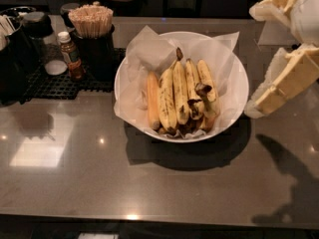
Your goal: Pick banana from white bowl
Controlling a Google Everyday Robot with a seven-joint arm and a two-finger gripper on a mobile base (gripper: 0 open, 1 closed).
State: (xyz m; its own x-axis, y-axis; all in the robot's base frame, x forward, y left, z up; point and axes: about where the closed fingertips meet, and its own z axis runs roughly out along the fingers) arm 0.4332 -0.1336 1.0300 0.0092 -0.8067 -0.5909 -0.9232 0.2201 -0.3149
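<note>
The white bowl (pixel 234 63), lined with crinkled white paper, stands mid-table. Several bananas lie in it. The banana (pixel 210 112) with the thick blackened stem end (pixel 202 89) lies at the right side of the pile, partly over the others. A bunch of straighter yellow bananas (pixel 174 93) lies left of it, and an orange-toned banana (pixel 152 101) is at the far left. My gripper (pixel 254 61) is at the bowl's right rim, above the table. Its two cream fingers (pixel 281 83) are spread wide and hold nothing.
A black cup of wooden stir sticks (pixel 92 21), a small brown sauce bottle (pixel 71 56) and dark containers (pixel 20 44) stand on a black mat (pixel 55 86) at the back left. The dark table (pixel 149 188) stretches to the front edge.
</note>
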